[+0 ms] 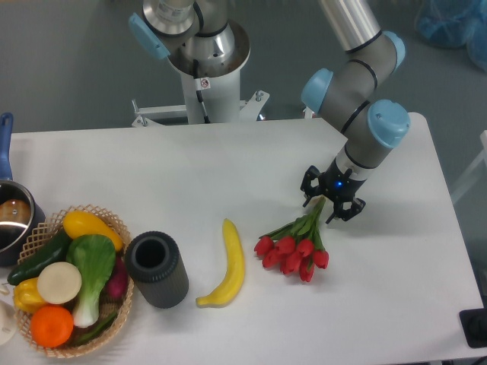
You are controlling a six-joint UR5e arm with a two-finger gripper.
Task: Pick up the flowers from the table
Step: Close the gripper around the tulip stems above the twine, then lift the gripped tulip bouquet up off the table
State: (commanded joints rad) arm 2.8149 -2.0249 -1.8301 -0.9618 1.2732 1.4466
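The flowers lie on the tabletop right of the banana, heads toward the near edge, stems running up and away into the pincer, whose jaws straddle the stem end, narrowed but seemingly not clamped

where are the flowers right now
The flowers lie on the table right of centre, just right of the banana, with their stem ends between the fingers of the gripper.

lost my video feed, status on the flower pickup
Tool low over the stems, fingers straddling them, grip unconfirmed. Tulips lying on the table, not lifted. Banana alongside the tulips, apart; nothing in the way.
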